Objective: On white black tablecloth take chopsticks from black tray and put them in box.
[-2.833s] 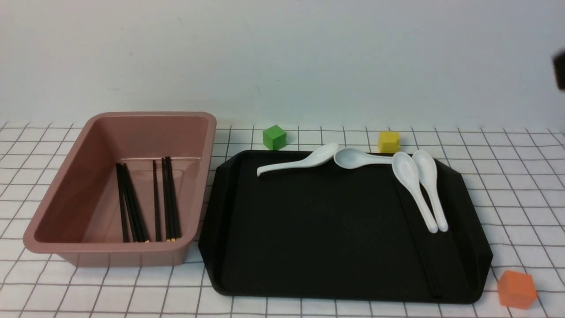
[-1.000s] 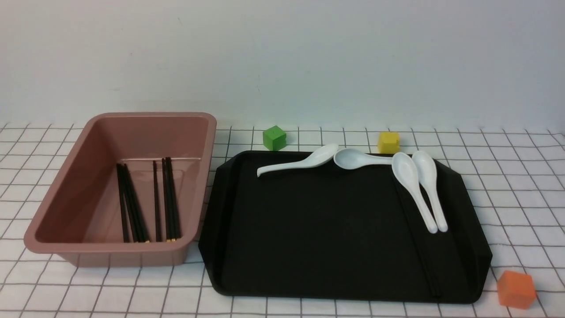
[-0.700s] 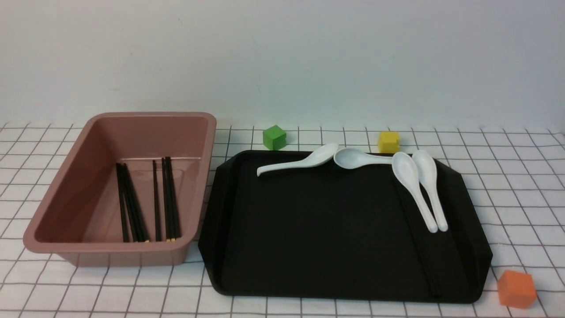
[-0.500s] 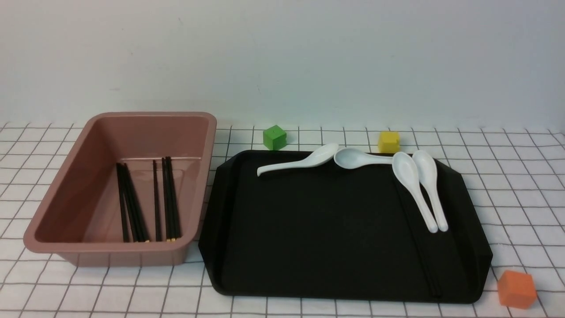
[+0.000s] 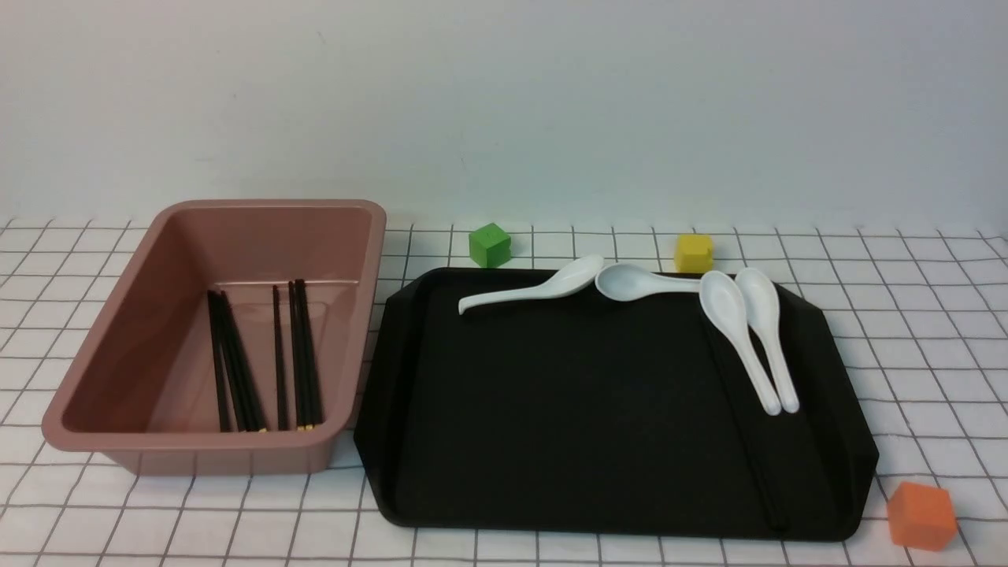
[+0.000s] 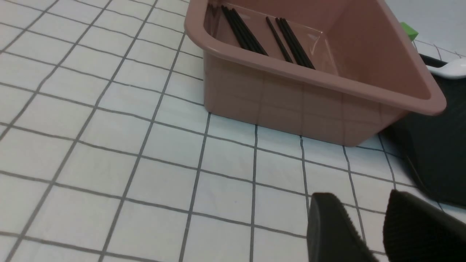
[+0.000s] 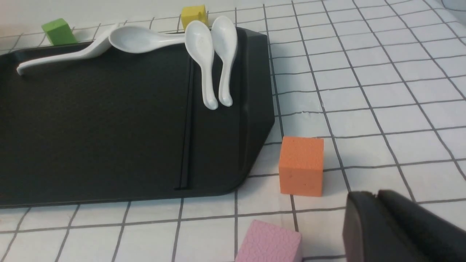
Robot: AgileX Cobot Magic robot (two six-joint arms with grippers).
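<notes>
Hovering low over the tablecloth (image 6: 109, 120), my left gripper (image 6: 367, 233) shows a gap between its fingers, empty, and my right gripper (image 7: 378, 218) looks pressed together, empty too. Several chopsticks (image 5: 264, 358) lie in the box (image 5: 118, 346), and one more pair (image 7: 187, 123) rests on the black tray (image 5: 567, 394) beside the spoons (image 5: 748, 335).

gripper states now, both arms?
Left gripper: slightly open, holding nothing, over the tablecloth.
Right gripper: shut, holding nothing, beside the orange cube.
</notes>
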